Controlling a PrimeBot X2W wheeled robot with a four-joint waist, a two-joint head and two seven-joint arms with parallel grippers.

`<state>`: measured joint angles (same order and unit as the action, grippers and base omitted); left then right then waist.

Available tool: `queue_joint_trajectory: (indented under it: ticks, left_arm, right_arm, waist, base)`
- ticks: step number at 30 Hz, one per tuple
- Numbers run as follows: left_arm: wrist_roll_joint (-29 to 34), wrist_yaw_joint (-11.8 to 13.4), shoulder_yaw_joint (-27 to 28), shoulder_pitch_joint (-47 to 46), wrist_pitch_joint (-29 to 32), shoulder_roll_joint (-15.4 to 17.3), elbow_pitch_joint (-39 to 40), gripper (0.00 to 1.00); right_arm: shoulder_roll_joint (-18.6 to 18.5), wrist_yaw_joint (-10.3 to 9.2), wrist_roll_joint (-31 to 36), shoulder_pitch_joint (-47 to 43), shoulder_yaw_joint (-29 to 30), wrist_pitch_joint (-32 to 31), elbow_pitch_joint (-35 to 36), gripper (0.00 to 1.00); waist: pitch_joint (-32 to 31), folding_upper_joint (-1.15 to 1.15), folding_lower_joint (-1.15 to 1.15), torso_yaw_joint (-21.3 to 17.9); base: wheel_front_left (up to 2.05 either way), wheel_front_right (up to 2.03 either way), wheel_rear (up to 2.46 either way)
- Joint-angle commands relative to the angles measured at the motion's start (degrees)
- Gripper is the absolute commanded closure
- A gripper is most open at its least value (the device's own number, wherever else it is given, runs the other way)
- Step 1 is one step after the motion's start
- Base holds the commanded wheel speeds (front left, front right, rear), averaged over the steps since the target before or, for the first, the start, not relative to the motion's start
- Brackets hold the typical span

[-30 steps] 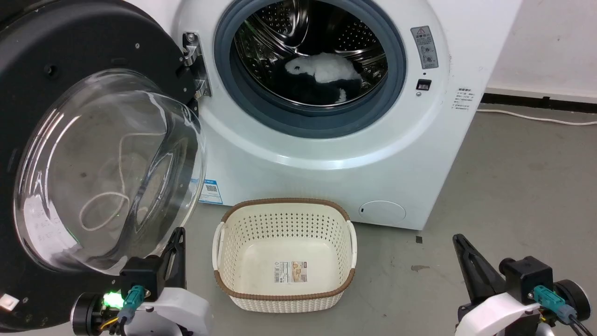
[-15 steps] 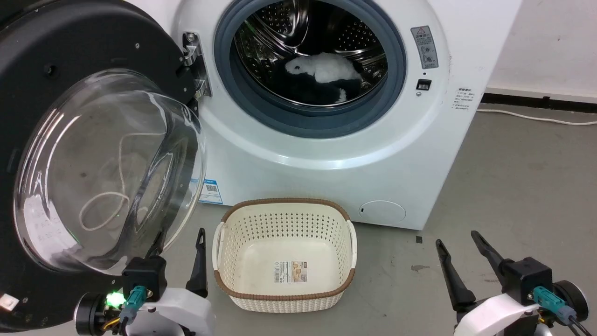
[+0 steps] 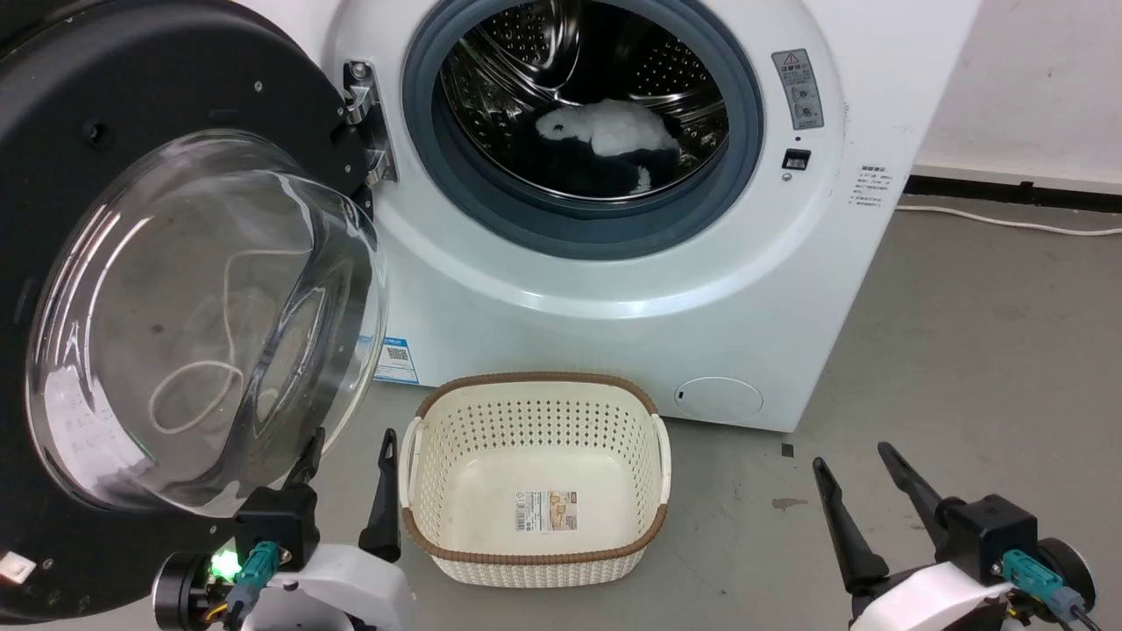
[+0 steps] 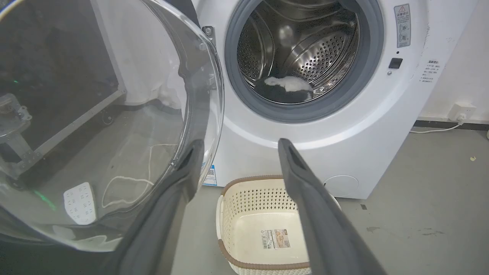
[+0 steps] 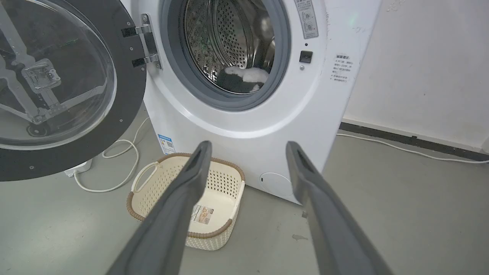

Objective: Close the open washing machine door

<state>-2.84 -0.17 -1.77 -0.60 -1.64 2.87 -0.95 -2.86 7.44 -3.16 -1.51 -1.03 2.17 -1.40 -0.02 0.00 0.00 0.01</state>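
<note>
The washing machine door (image 3: pixel 114 114), a black-rimmed round door with a bulging clear glass bowl, stands swung wide open on its hinge at the left of the white washing machine (image 3: pixel 614 289). Black and white laundry lies in the drum. My left gripper (image 3: pixel 351 443) is open at the lower left, its fingers just below the glass bowl's lower edge, holding nothing. My right gripper (image 3: pixel 855 456) is open over the floor at the lower right. The door (image 4: pixel 95 114) fills the left of the left wrist view beside the gripper (image 4: pixel 238 143); the door (image 5: pixel 57 84) and gripper (image 5: pixel 248 145) appear in the right wrist view.
A cream perforated laundry basket (image 3: pixel 535 552) with a brown rim sits on the grey floor in front of the machine, between my grippers. A white cable (image 5: pixel 118 168) lies on the floor under the door. A wall (image 3: pixel 1034 79) stands behind at the right.
Both grippers went from shut to open. The left gripper has hardly shifted; the door has not moved.
</note>
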Motion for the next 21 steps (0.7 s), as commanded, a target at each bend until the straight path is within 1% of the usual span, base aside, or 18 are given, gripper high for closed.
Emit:
queue_joint_trajectory:
  ticks: [1, 3, 4, 5, 6, 13, 17, 21]
  left_arm:
    - [-0.46, -0.2, -0.32, 0.87, -0.49, 0.11, -0.18, 0.0]
    - [-0.73, -0.25, -0.53, 0.93, -0.68, 0.14, -0.25, 0.0]
    - [-0.85, -0.27, -0.63, 0.96, -0.78, 0.17, -0.29, 0.34]
    - [-1.01, -0.27, -0.7, 1.0, -0.89, 0.17, -0.31, 0.87]
    - [-1.17, -0.3, -0.8, 1.03, -1.01, 0.18, -0.33, 1.0]
    - [-2.8, -0.78, -0.84, 0.95, -2.47, 0.13, 1.6, 1.0]
    - [-3.93, -1.13, 0.83, 0.06, -2.99, 0.03, 6.47, 1.0]
    - [-6.25, -0.17, 3.44, -1.49, -3.47, 0.01, 11.59, 1.0]
  right_arm:
    - [0.0, 0.01, -0.52, -0.61, -0.22, 0.57, -0.3, 0.0]
    - [0.0, 0.01, -0.82, -0.73, -0.37, 0.81, -0.46, 0.0]
    - [0.0, 0.01, -0.98, -0.79, -0.44, 0.93, -0.54, 0.0]
    - [0.0, 0.01, -1.13, -0.86, -0.51, 1.05, -0.62, 0.0]
    - [0.0, 0.01, -1.28, -0.93, -0.58, 1.17, -0.7, 0.0]
    - [0.0, 0.01, -2.38, -1.38, -0.93, 2.02, -1.17, 0.0]
    - [0.0, 0.01, -2.95, -1.55, -0.98, 2.51, -1.43, 0.0]
    - [0.0, 0.02, -3.56, -1.62, -0.99, 2.99, -1.86, 0.0]
  waist:
    - [-0.01, 0.0, 0.0, 0.0]
    - [-0.02, 0.0, 0.0, 0.01]
    - [-0.03, 0.0, 0.0, 0.02]
    - [-0.03, 0.0, 0.0, 0.02]
    - [-0.04, 0.0, 0.0, 0.03]
    - [-0.01, 0.0, 0.0, 0.38]
    - [0.15, 0.0, 0.0, 1.07]
    - [0.29, 0.0, 0.0, 1.99]
  base:
    - [0.0, 0.0, 0.0]
    - [0.0, 0.0, 0.0]
    - [0.0, 0.0, 0.0]
    - [0.0, 0.0, 0.0]
    - [0.0, 0.0, 0.0]
    - [0.0, 0.0, 0.0]
    - [0.0, 0.0, 0.0]
    - [0.0, 0.0, 0.0]
